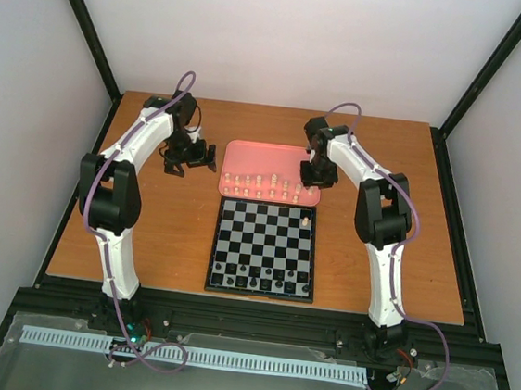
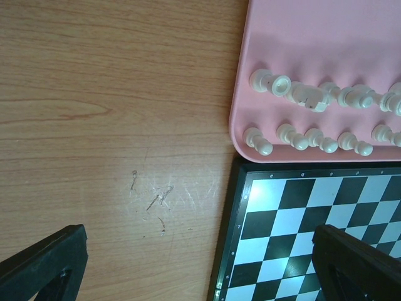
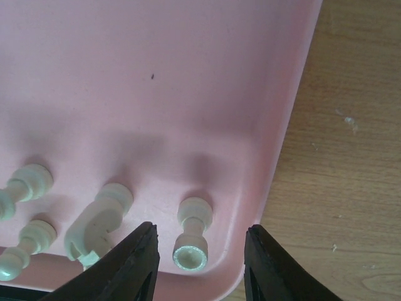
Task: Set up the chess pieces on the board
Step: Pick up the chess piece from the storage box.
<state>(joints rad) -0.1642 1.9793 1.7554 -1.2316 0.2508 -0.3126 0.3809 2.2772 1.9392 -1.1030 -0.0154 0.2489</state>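
Note:
The black-and-grey board [image 1: 265, 242] lies at the table's middle; one cream piece [image 1: 306, 219] stands on its far right, and tiny black pieces [image 1: 261, 282] line its near row. Two rows of cream chess pieces [image 1: 261, 188] stand in the pink tray [image 1: 265, 154] behind the board. My right gripper [image 1: 318, 175] is open over the tray's right end. In the right wrist view its fingers [image 3: 128, 263] straddle a cream rook-like piece [image 3: 192, 241] without touching it. My left gripper [image 1: 188, 155] is open and empty above bare wood left of the tray. The left wrist view shows the board's corner [image 2: 301, 232] and the pieces [image 2: 313, 116].
The tray's right rim [image 3: 282, 163] lies just right of the straddled piece, with wooden table [image 3: 351, 157] beyond it. A larger cream piece [image 3: 97, 226] stands close to my right gripper's left finger. Black frame posts and white walls border the table.

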